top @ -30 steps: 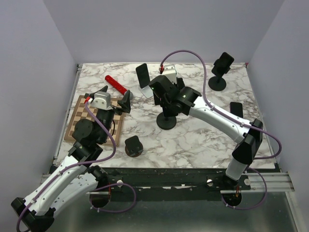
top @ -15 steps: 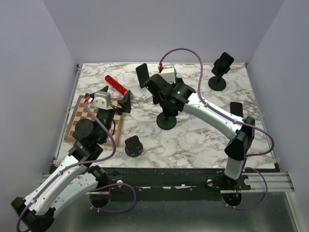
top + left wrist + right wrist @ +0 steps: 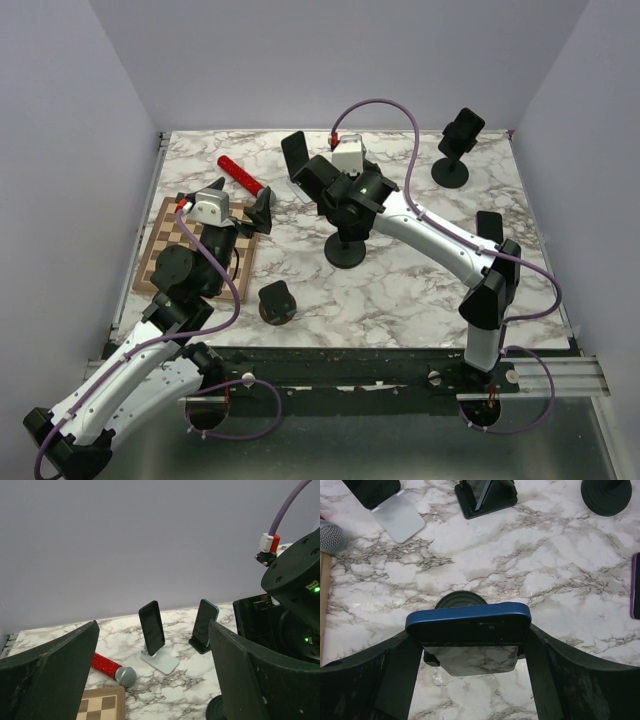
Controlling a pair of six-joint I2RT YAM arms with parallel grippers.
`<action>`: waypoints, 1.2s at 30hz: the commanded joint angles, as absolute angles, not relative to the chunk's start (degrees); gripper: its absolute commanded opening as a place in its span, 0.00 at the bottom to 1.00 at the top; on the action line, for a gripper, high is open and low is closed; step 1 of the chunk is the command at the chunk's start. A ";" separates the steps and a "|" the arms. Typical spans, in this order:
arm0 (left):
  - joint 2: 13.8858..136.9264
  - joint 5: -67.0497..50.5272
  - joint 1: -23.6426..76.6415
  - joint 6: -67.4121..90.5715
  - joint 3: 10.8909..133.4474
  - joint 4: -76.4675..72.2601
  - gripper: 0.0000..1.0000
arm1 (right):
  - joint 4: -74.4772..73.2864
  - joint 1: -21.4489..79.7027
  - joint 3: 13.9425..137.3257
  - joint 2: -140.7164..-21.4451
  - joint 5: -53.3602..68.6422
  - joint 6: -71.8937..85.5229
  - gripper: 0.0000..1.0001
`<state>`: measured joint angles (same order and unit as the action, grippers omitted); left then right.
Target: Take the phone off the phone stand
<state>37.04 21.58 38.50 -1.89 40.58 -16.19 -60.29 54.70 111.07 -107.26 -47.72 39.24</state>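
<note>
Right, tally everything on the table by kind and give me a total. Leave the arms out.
Phone stands: 4 – silver stand, black stand, middle pedestal stand, far pedestal stand
Phones: 5 – silver-stand phone, black-stand phone, blue phone, far-pedestal phone, flat phone
Red microphone: 1
Chessboard: 1
Small black object, kind unclear: 1
Total: 12

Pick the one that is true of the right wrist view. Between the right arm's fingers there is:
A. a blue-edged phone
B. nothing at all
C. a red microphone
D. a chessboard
A: in the right wrist view the blue-edged phone lies crosswise between the two fingers, with the round black stand base showing just beyond it.
</note>
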 commanded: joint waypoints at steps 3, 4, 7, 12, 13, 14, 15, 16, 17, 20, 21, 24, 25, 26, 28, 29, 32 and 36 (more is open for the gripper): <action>36.80 20.18 38.85 -0.84 40.69 -15.91 0.99 | -62.93 55.08 112.48 -108.92 -50.76 40.54 0.81; 36.86 19.98 38.85 -0.52 40.61 -15.91 0.99 | -62.35 55.15 112.07 -108.46 -50.25 39.94 0.77; 37.48 18.55 38.87 1.80 40.53 -15.69 0.99 | -55.63 55.02 107.07 -104.92 -47.76 35.50 0.50; 39.48 15.34 38.85 6.05 41.04 -14.29 0.94 | -46.18 54.59 101.05 -99.71 -43.13 29.82 0.17; 39.86 14.77 38.85 6.99 41.15 -14.15 0.93 | -45.41 54.35 100.75 -99.19 -42.19 29.16 0.07; 40.11 14.03 38.86 7.81 41.13 -14.07 0.91 | -45.16 53.75 100.66 -98.92 -41.22 28.75 0.01; 40.37 13.50 38.86 8.35 41.20 -13.94 0.89 | -44.94 53.14 100.56 -98.64 -39.84 28.33 0.01; 40.65 12.81 38.85 8.96 41.30 -13.81 0.88 | -44.58 52.39 100.48 -98.35 -37.83 27.52 0.01; 40.86 12.32 38.85 9.40 41.40 -13.71 0.85 | -43.99 51.86 100.15 -97.89 -36.43 26.99 0.01; 41.98 10.59 38.85 11.25 41.48 -13.53 0.78 | -41.52 49.92 98.40 -95.69 -30.51 24.79 0.01; 42.39 9.91 38.85 12.12 41.48 -13.54 0.74 | -40.79 49.24 97.83 -95.11 -28.87 24.57 0.01; 44.07 6.69 38.85 14.47 41.40 -14.10 0.67 | -38.81 46.88 96.46 -93.41 -23.57 24.04 0.01; 44.77 5.39 38.85 15.42 41.48 -14.30 0.66 | -38.59 46.31 96.25 -93.13 -22.35 23.87 0.01; 45.61 4.22 38.85 16.01 41.56 -14.39 0.64 | -38.58 46.00 96.32 -92.95 -21.85 23.89 0.01; 47.51 1.27 38.85 17.12 42.04 -14.63 0.63 | -38.59 45.71 96.48 -92.77 -20.94 23.74 0.01; 48.62 0.06 38.85 17.82 42.45 -14.44 0.63 | -38.55 45.64 96.51 -92.65 -20.50 23.81 0.01; 52.27 -6.42 38.85 19.79 43.56 -14.79 0.62 | -38.33 45.48 96.58 -92.38 -19.28 23.70 0.00; 55.80 -12.21 38.76 21.37 44.74 -15.74 0.60 | -37.72 45.38 95.94 -92.11 -18.02 23.76 0.01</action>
<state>53.23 -2.39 38.50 18.00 42.00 -14.13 -42.72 45.17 96.44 -94.76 -22.22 23.49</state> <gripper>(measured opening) 0.619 0.808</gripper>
